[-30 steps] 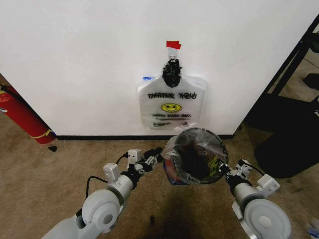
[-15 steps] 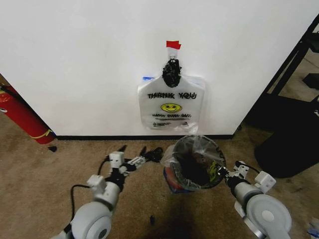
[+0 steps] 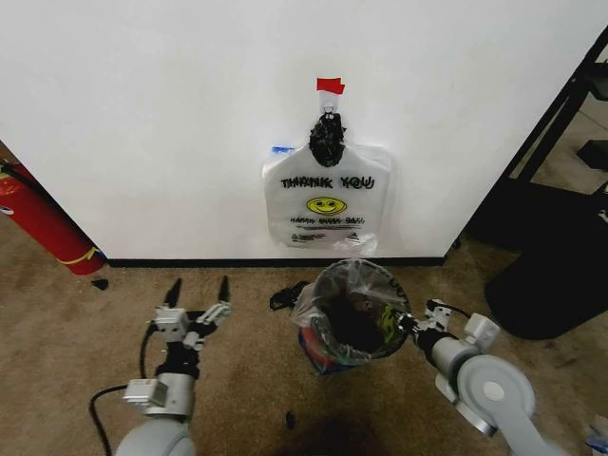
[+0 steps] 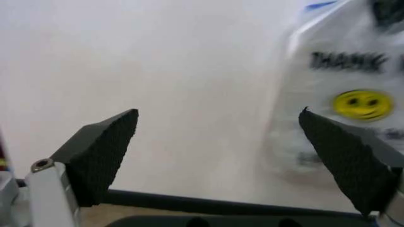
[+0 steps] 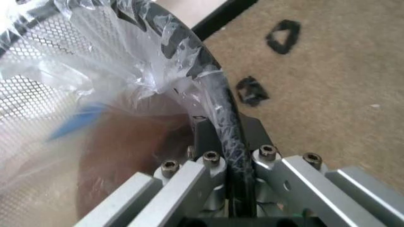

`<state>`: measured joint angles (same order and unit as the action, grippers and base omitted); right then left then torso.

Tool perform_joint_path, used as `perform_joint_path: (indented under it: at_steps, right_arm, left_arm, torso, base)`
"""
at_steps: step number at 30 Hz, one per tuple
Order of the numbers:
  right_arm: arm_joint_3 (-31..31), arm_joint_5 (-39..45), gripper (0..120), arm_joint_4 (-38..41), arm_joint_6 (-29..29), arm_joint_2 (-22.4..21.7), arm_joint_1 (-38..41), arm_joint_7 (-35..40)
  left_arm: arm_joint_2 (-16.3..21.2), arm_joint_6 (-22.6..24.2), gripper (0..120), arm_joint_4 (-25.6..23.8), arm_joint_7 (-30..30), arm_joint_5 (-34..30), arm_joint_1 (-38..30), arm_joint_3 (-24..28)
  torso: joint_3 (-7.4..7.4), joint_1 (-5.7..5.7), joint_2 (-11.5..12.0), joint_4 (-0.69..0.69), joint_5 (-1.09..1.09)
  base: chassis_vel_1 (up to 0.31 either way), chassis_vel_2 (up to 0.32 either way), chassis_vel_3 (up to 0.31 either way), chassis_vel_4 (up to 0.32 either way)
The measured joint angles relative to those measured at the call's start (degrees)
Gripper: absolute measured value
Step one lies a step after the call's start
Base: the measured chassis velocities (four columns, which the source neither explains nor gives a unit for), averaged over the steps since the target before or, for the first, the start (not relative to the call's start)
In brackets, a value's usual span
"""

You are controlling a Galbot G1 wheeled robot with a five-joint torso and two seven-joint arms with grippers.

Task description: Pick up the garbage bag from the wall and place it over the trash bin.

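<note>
From the head view I see the garbage bag (image 3: pixel 350 294) draped over the trash bin (image 3: pixel 353 318) on the carpet, my right tool (image 3: pixel 410 329) at its right rim. In the left wrist view my left tool (image 4: pixel 221 161) hangs released, facing the wall. The right wrist view shows the right tool clenched on rim and plastic together; I judge it should let go slowly so the liner stays seated.

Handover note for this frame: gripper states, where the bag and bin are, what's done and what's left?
Left gripper: open, empty, over the carpet left of the bin.
Right gripper: shut on the trash bin rim, with bag plastic there.
Garbage bag: draped over the bin's mouth, beside the wall.
A like bag hangs on the wall hook.
Done: bag lines the bin.
Left: release the rim.
</note>
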<state>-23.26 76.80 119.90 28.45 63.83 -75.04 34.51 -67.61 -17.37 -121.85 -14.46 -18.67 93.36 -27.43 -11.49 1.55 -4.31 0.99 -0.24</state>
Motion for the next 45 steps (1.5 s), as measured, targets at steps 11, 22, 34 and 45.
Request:
perform_joint_path:
  at_steps: [11,22,34,45]
  right_arm:
    - [8.75,-1.08,0,-5.17,2.46,1.40,7.86,2.22]
    - [12.64,-5.23,0,-9.30,2.54,1.64,11.65,2.19]
    - [13.63,-6.56,23,-12.14,2.38,2.69,12.95,0.55]
    - [11.83,-5.13,64,-10.29,4.80,2.77,12.58,-0.26]
  left_arm:
    - [-1.87,-6.53,100,1.23,-0.64,0.21,5.63,-5.07]
    - [-2.65,-6.10,100,0.10,-2.58,-0.17,4.98,-4.06]
    - [-3.17,-5.70,100,1.89,-3.17,-0.11,4.09,-2.58]
    - [-3.24,-5.00,100,2.76,-3.29,-0.13,3.42,-1.57]
  torso:
    - [0.00,0.00,0.00,0.00,0.01]
    - [0.00,0.00,0.01,0.00,0.01]
    - [0.00,0.00,0.01,-0.01,0.02]
    - [0.01,0.00,0.01,0.00,0.02]
  base:
    - [0.000,0.000,0.000,0.000]
    - [0.000,0.000,0.000,0.000]
    - [0.000,0.000,0.000,0.000]
    - [0.000,0.000,0.000,0.000]
